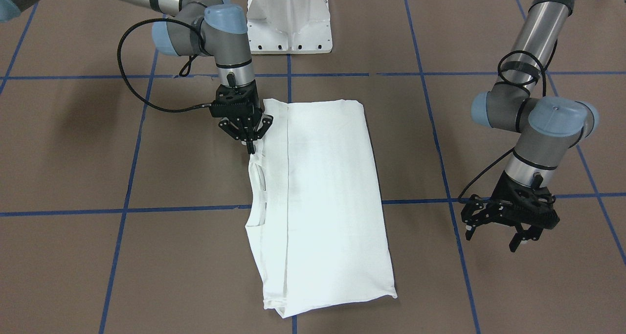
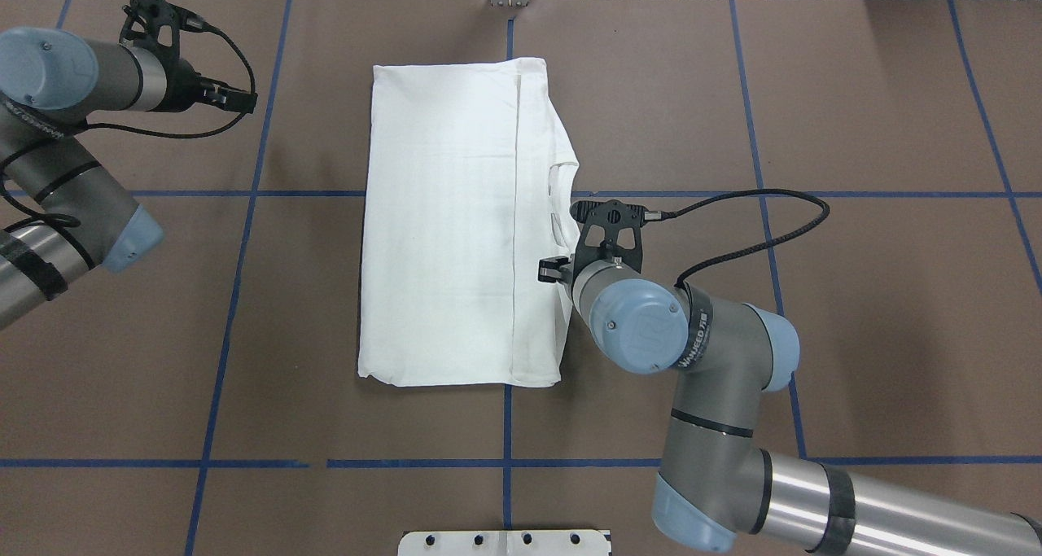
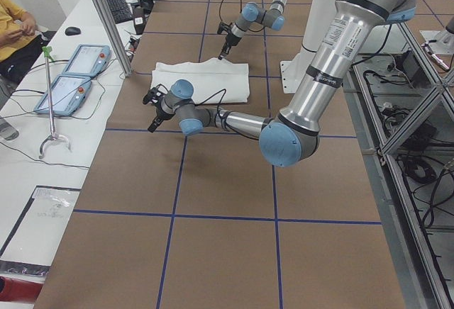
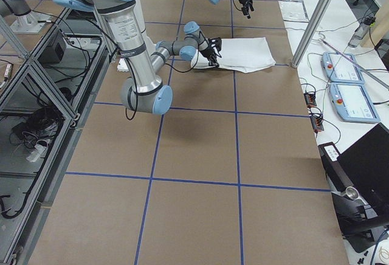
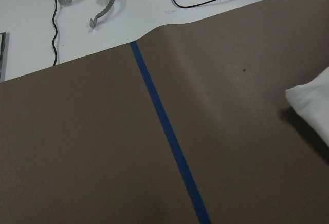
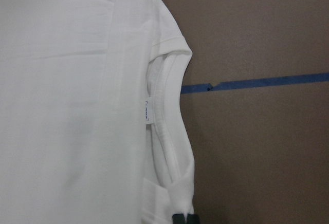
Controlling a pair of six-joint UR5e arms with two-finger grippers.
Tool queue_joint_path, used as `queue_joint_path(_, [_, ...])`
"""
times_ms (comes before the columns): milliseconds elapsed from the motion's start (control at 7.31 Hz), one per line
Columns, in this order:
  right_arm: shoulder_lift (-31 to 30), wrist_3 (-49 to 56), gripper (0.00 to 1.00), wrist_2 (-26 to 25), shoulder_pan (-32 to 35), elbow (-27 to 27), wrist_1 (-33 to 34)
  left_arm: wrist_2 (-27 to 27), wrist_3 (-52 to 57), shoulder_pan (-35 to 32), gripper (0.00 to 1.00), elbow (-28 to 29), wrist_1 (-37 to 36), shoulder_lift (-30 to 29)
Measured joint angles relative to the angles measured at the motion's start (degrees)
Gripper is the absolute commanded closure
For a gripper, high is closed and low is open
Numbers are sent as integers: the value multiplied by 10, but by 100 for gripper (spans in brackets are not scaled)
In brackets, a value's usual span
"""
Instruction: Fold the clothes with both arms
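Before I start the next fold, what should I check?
1. Grip: right pincer shut on shirt edge by the collar: ok.
2. Layers caught in that grip: cannot tell.
3. Second hold: left pincer open: ok.
4. Second hold placed at the cloth: not ok, the left pincer hangs apart from the shirt.
5. Cloth lying flat, no sleeve sticking out: ok.

The folded white shirt [image 4: 246, 55] lies on the brown table [image 4: 194, 155]; the near right pincer [image 4: 213, 58] sits at its edge; the far left pincer [image 4: 247, 6] hangs beyond it, apart.
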State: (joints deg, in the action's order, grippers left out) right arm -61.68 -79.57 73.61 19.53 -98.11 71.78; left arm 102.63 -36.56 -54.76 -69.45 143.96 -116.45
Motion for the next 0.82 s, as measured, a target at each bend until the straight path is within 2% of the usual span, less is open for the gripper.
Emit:
queue_joint_path(137, [-17,-5,100,-11,-12,-16,1,0,0,0,0,0,0,0])
queue_joint_path(410, [-39,-7,1,-17,-19,-35,2,1,0,1,0,-1,0,0])
queue_joint_path(684, [-42,-5,0,-12,-17,-47,9,2,1,1,0,-4,0,0])
queue_joint_path(821, [-27,1,0,10,-6,-50,37,2,1,1,0,-6,0,0])
